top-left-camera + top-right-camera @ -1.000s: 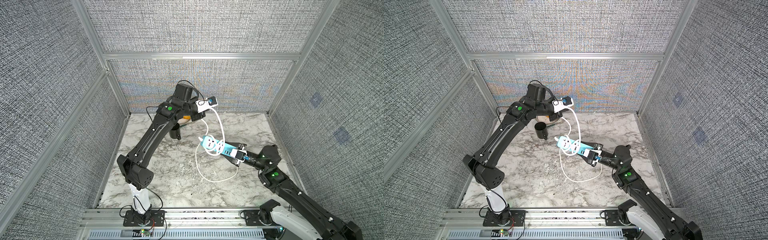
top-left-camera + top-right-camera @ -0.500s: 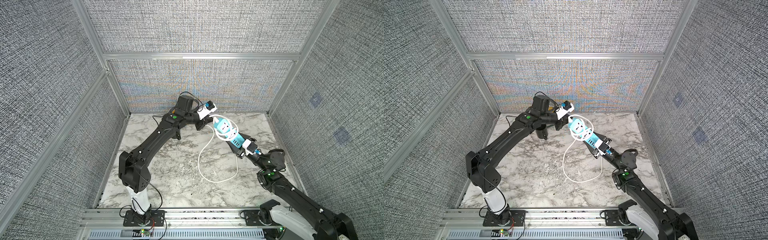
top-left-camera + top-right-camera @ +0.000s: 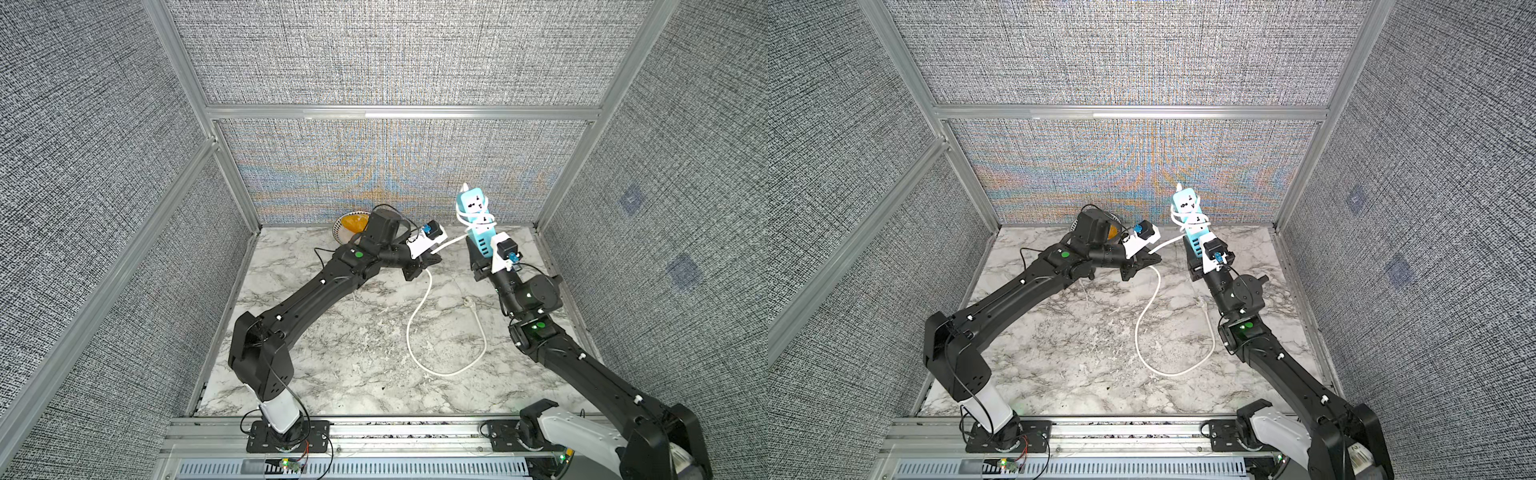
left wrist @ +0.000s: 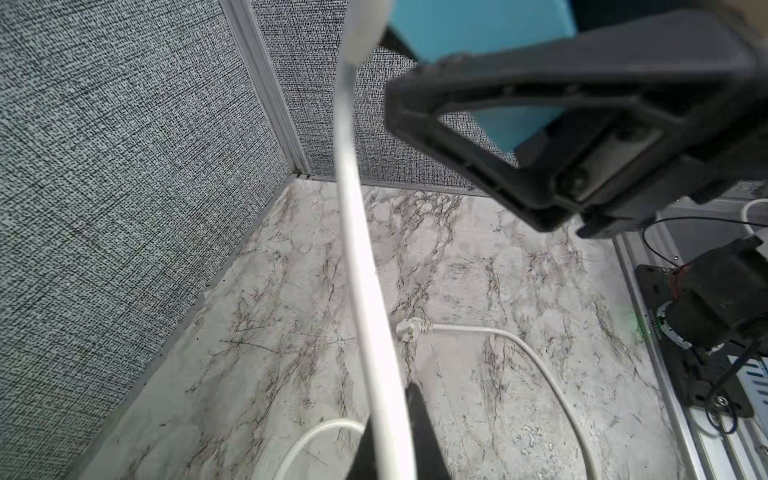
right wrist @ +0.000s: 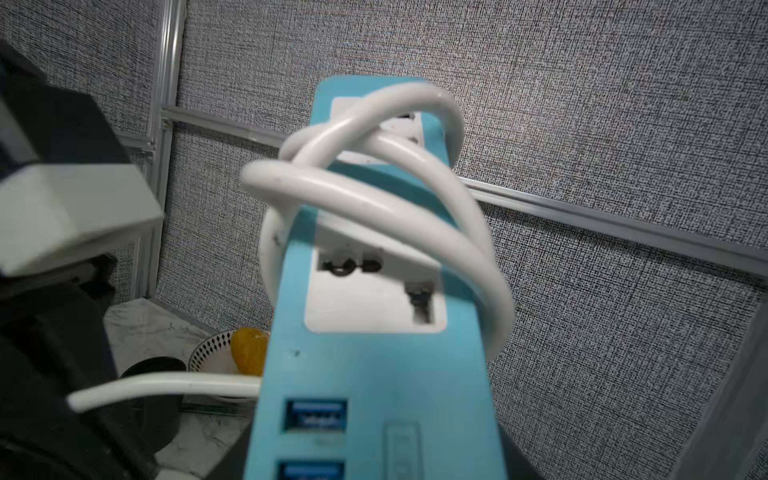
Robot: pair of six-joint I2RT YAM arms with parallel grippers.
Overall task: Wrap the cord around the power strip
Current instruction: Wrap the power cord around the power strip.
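Note:
The light-blue power strip (image 3: pixel 473 212) (image 3: pixel 1187 208) stands nearly upright in the air at the back right. My right gripper (image 3: pixel 478 255) (image 3: pixel 1196 266) is shut on its lower end, below the USB ports (image 5: pixel 316 415). A few loops of the white cord (image 5: pixel 374 199) lie round the strip's upper half. From there the cord (image 3: pixel 409 328) (image 3: pixel 1138 328) runs left to my left gripper (image 3: pixel 434 259) (image 3: pixel 1152 259), which is shut on it (image 4: pixel 357 232). The rest curves down over the table to the plug (image 3: pixel 468 301) (image 4: pixel 407 328).
A patterned bowl (image 3: pixel 347 228) (image 5: pixel 208 353) holding something orange sits at the back wall, behind the left arm. A black cup (image 5: pixel 153 370) stands beside it. The marble table (image 3: pixel 353 374) is walled at the back and both sides.
My right arm has raised the power strip from high over mid-table to upright at the back right. My left gripper has come down and right, still holding the cord.

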